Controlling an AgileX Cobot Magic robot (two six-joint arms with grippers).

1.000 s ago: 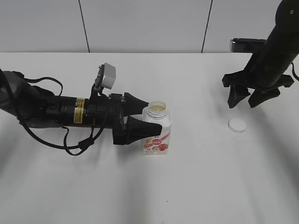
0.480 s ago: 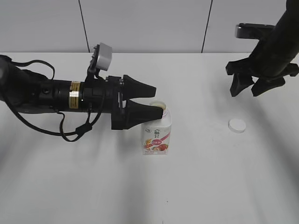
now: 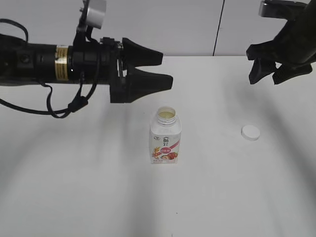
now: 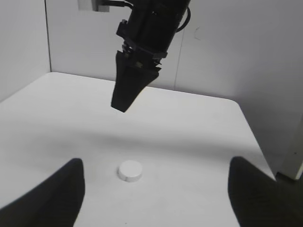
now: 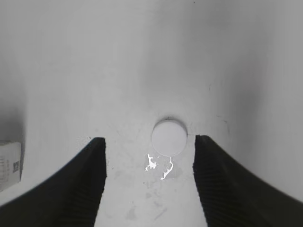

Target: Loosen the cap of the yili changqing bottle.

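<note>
The yili changqing bottle (image 3: 166, 135) stands upright mid-table, its neck open with no cap on it. The white cap (image 3: 250, 132) lies flat on the table to its right; it also shows in the left wrist view (image 4: 130, 170) and the right wrist view (image 5: 169, 136). My left gripper (image 3: 165, 68) is open and empty, raised above and left of the bottle. My right gripper (image 3: 267, 73) is open and empty, high above the cap. The bottle's edge shows at the left of the right wrist view (image 5: 9, 163).
The white table (image 3: 222, 187) ends at a grey panelled wall (image 3: 173, 24) behind. In the left wrist view the right arm (image 4: 142, 52) hangs above the cap. Small wet marks (image 5: 158, 165) lie by the cap.
My left gripper has risen up from the bottle. My right gripper has lifted higher. Bottle and cap have not moved.
</note>
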